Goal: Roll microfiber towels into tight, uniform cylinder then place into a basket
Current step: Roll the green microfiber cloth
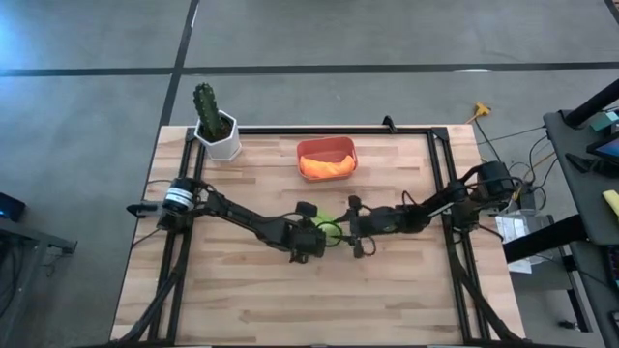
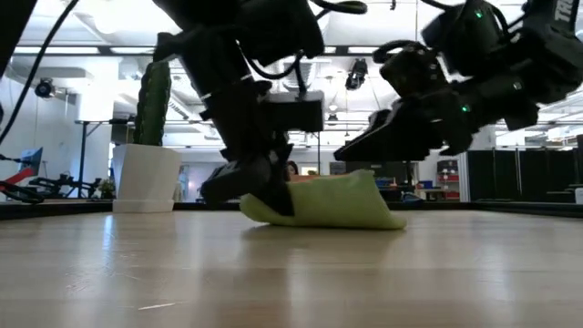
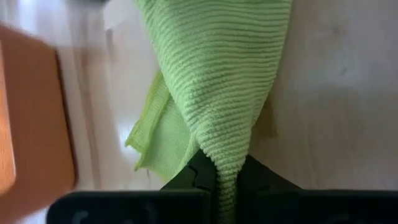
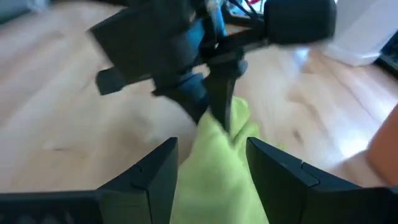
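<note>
You are roughly halfway: the orange towel (image 1: 327, 165) is lying in the basket (image 1: 326, 144). The left gripper (image 3: 227, 180) is pinching the green towel (image 1: 326, 230) at mid-desk, while the right gripper (image 4: 211, 165) is straddling it, fingers spread; rolling and placing remain.

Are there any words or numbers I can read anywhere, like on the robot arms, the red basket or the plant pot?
Only part of a word, "TRO", can be read, on the right arm in the low view.
Green towel: plain ribbed cloth, no tag showing.
Red basket with the orange towel in it: no writing visible.
White cactus pot: no label visible.
Left gripper and right gripper: no markings legible.
Room behind the table, low view: any signs are too small and blurred.
</note>
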You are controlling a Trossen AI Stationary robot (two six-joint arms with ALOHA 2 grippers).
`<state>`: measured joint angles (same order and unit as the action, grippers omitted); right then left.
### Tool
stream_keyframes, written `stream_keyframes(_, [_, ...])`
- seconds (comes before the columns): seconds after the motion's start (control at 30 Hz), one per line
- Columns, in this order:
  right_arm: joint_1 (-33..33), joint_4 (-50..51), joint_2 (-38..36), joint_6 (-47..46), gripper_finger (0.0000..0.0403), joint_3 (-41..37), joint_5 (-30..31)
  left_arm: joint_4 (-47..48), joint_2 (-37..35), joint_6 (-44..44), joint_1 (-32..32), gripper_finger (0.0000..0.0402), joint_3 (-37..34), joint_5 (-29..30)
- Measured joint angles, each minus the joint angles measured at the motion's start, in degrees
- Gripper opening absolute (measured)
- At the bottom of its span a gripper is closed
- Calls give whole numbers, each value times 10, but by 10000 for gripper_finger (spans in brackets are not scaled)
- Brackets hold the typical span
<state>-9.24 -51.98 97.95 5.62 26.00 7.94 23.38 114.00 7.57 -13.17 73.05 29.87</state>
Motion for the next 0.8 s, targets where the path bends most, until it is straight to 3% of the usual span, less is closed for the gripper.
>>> stream_keyframes(0.27, [-1,230,-3,-10,200,91,13,-18,34,60,7,0,23,21])
stream_keyframes(0.6, [5,235,-3,-96,274,74,50,-71,33,69,6,0,16,47])
stream_keyframes(0.8, [-12,226,-3,-135,247,71,72,-75,33,63,9,0,16,47])
